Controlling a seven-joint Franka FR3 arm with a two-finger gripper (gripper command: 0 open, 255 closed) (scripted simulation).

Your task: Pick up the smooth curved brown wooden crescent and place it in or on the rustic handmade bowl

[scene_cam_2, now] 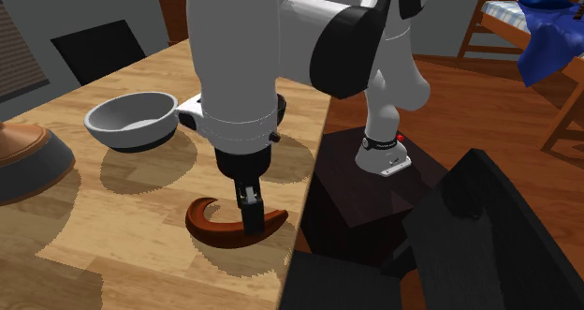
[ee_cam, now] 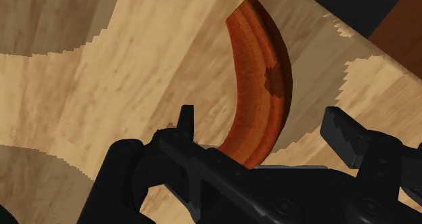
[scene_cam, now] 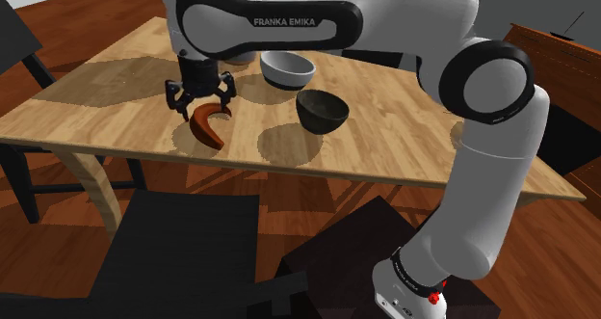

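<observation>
Moderately bright, lit from overhead. Brownish shadow patches with stair-stepped edges on the table (scene_cam: 96,124): round by the grey bowl (scene_cam: 287,69) and the dark bowl (scene_cam: 322,110), broad under the arm (scene_cam: 501,153). Dimmer down on the floor (scene_cam: 318,187). Soft sheen along the arm's white shells.

The black two-finger tool (scene_cam: 201,105) hangs low over the light wooden tabletop (scene_cam: 106,115), fingers spread, just above one end of a curved reddish-brown wooden crescent (scene_cam: 205,130) (it lies on the surface). Nearby sit a dark round bowl (scene_cam: 322,112) and, farther back, a pale grey bowl (scene_cam: 287,70).
</observation>
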